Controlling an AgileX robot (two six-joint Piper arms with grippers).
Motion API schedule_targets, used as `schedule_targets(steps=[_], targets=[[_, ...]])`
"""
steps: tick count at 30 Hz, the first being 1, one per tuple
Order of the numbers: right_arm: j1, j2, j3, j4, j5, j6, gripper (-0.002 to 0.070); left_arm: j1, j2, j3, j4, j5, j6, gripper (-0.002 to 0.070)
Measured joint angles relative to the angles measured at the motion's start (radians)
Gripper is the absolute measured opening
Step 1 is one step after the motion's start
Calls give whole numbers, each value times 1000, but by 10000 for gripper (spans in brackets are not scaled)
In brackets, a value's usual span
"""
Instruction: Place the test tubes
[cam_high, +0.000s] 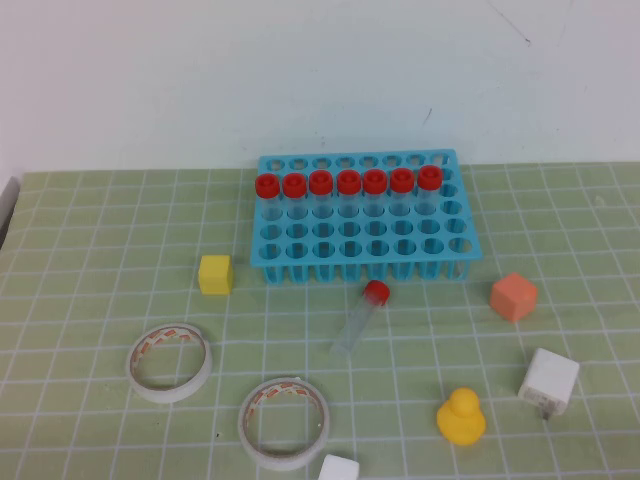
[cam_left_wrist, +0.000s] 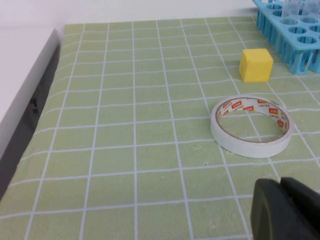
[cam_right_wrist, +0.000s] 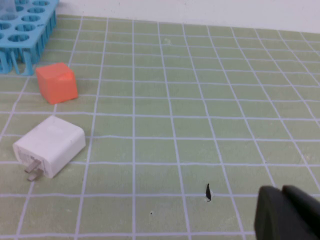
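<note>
one clear plastic test tube with a red cap (cam_high: 361, 315) is lying loose on the green gridded mat (cam_high: 100, 250), just in front of the blue plastic tube rack (cam_high: 400, 245), cap end pointing toward it; seven more red-capped tubes (cam_high: 347, 183) are standing in the rack's second row from the back, with the hole at the right end of that row looking free. left gripper (cam_left_wrist: 281, 200) is hovering over the left of the mat near a white tape roll (cam_left_wrist: 251, 126) and a yellow cube (cam_left_wrist: 255, 64), fingers pressed together, holding nothing; right gripper (cam_right_wrist: 282, 210) is hovering on the right by a white charger plug (cam_right_wrist: 49, 146) and an orange cube (cam_right_wrist: 57, 82), likewise closed and empty. risks I'm seeing: tube is round and slick, so jaws closing off-axis could be rolling it away; grabbing near the cap would be leaving it tilted, tip catching the rack's rim or knocking the neighbouring cap; light rack may be sliding under a push
</note>
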Motion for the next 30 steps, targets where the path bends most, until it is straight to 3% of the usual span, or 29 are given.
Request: schedule_targets(steps=[30], targets=[[0,0,0,-81,2,-63,-1,2,0,0,62,0,5,-1]])
